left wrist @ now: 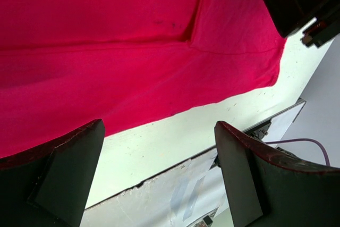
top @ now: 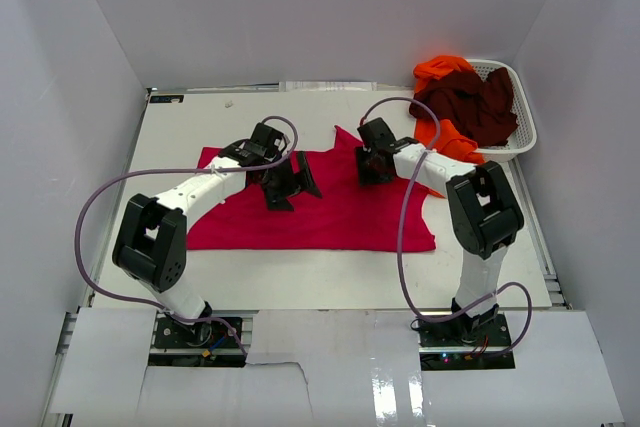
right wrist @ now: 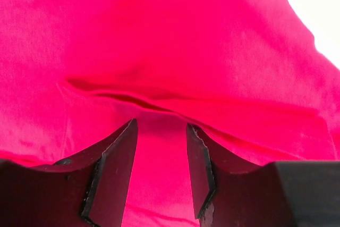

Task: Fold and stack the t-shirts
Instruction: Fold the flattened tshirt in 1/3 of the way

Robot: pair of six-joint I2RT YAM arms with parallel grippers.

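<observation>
Right gripper [right wrist: 161, 126]: we see jaws narrowly apart — crimson tee [right wrist: 159, 51] beneath.
Left gripper [left wrist: 159, 126]: spread wide over that tee's edge.
Basket [top: 527, 137]: maroon tee [top: 480, 102], orange tee [top: 440, 69] heaped inside.

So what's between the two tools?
Just red t-shirt cloth, seen in the top view, between the left tool and the right tool.

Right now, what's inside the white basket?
A dark maroon shirt piled on an orange shirt. They cover the basket floor, so anything underneath is hidden.
</observation>
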